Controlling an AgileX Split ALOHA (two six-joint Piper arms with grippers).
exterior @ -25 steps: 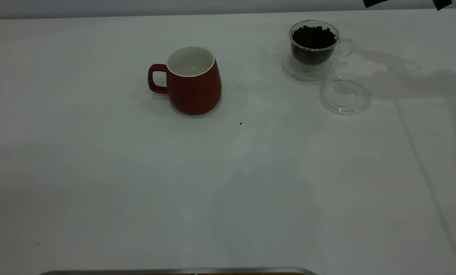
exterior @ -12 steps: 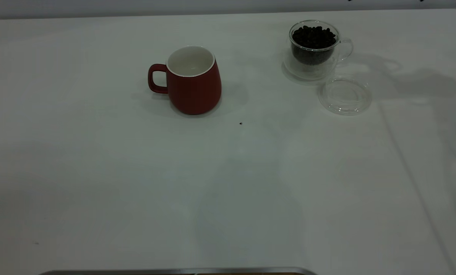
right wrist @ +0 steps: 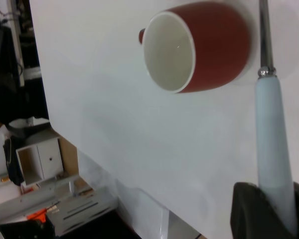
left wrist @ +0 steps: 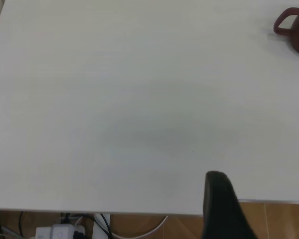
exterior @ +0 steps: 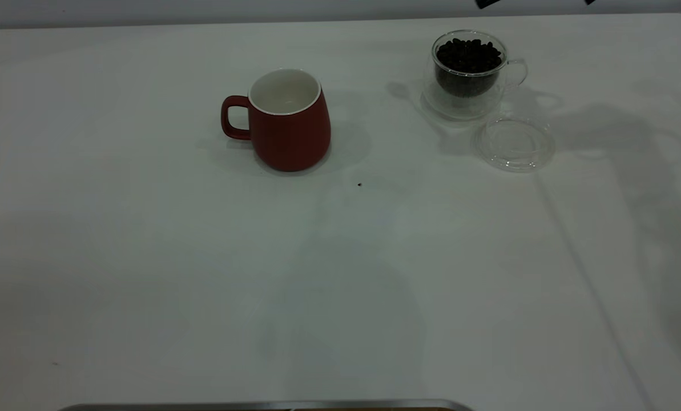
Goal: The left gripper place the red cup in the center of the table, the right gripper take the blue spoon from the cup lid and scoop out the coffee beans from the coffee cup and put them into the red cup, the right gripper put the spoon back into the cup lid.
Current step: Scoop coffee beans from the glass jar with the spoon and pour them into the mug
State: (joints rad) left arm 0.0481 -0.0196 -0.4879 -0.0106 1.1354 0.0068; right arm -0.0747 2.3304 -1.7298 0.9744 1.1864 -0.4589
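Observation:
The red cup (exterior: 287,120) stands upright and empty on the white table (exterior: 146,257), its handle to the left; it also shows in the right wrist view (right wrist: 199,47) and at the edge of the left wrist view (left wrist: 295,30). The coffee cup (exterior: 469,74) holds the coffee beans (exterior: 468,56) at the back right. The cup lid (exterior: 515,144) lies empty just in front of it. My right gripper (right wrist: 275,199) is shut on the blue spoon (right wrist: 271,129) by its handle, above the table; the spoon's bowl is out of view. My left gripper (left wrist: 261,214) is open and empty over the table's edge.
A small dark speck (exterior: 359,184) lies on the table in front of the red cup. A metal edge (exterior: 260,406) runs along the bottom of the exterior view. Dark parts (exterior: 487,3) poke in at the top edge behind the coffee cup. Cables (left wrist: 139,226) lie on the floor past the table edge.
The dark parts at the top edge have shifted left, and the arm's shadow has slid left over the lid and coffee cup. The cups and lid have not moved.

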